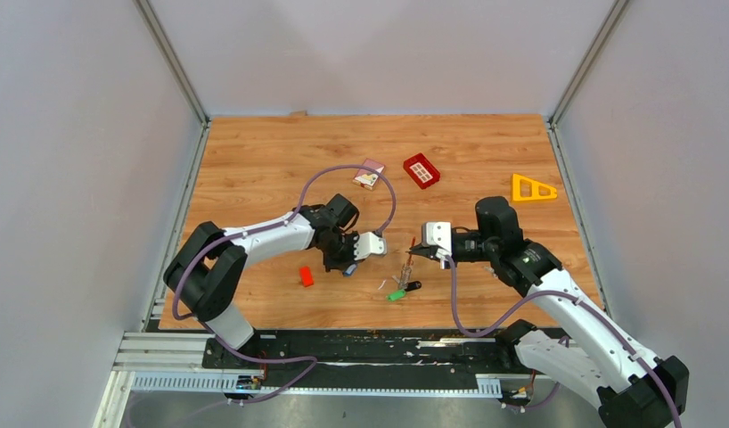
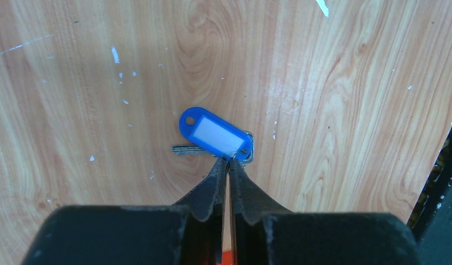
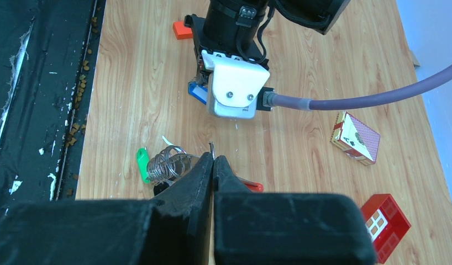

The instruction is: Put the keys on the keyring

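Left gripper (image 2: pixel 229 161) is pinched tight, its tips empty just over the blue-tagged key (image 2: pixel 215 134), which lies flat on the wooden table (image 2: pixel 334 110); right gripper (image 3: pixel 213 160) is likewise closed, clamping a thin wire of the keyring (image 3: pixel 167 163), whose coil sits just beside its tips; the green key (image 3: pixel 142 164) touches that coil; the black key (image 1: pixel 413 286) lies beside the green one; a red block (image 1: pixel 306 276) rests well apart.

Blue key (image 2: pixel 215 132), blade mostly under its tag, keyring (image 3: pixel 167 164) partly behind right claw (image 3: pixel 213 161)
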`<state>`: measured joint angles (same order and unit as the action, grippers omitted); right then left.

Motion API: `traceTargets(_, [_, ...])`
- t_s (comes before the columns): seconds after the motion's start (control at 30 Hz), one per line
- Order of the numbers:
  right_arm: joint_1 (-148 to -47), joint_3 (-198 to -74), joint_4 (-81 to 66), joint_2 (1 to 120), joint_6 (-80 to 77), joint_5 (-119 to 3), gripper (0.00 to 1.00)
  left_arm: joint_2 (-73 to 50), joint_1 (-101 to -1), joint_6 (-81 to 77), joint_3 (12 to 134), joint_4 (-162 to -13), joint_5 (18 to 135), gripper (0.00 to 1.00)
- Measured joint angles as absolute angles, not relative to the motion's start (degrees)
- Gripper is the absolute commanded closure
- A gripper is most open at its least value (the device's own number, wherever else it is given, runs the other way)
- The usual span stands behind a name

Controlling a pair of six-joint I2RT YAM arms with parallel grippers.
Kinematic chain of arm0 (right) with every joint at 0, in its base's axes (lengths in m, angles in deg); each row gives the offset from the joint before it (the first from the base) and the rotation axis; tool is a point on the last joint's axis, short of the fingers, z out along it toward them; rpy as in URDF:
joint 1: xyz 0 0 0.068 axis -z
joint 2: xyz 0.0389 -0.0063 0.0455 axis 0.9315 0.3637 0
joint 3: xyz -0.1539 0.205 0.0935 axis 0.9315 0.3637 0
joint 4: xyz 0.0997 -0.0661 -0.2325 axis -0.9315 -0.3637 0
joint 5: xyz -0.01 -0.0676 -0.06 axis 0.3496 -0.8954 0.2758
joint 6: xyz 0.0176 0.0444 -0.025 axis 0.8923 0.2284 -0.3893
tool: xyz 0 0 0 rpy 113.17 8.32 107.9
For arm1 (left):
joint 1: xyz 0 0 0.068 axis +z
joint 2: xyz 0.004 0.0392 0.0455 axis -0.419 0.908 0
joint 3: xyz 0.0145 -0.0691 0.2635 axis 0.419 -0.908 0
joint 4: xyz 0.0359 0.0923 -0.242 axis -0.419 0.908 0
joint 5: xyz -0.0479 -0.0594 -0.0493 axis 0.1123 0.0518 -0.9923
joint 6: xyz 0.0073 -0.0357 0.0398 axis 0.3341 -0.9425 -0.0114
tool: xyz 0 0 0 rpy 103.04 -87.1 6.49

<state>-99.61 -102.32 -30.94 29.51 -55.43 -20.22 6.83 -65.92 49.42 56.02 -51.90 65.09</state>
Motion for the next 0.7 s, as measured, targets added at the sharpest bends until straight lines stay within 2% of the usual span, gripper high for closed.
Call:
traceTargets(0.3, [-99.61,-102.32,-30.94,29.53,-55.43,-20.44,1.00,5.57,-66.31,50.36,54.77,-52.03,65.09,0.77])
traceTargets(0.53, [-99.61,-102.32,-30.94,29.53,-55.43,-20.64,1.00,5.35,-66.31,51.11,54.77,-51.83,65.22,0.54])
traceTargets(0.7, [-99.61,-102.32,-30.94,29.53,-55.43,-20.64,1.00,5.35,-66.31,51.83,54.77,-51.66,65.79,0.45])
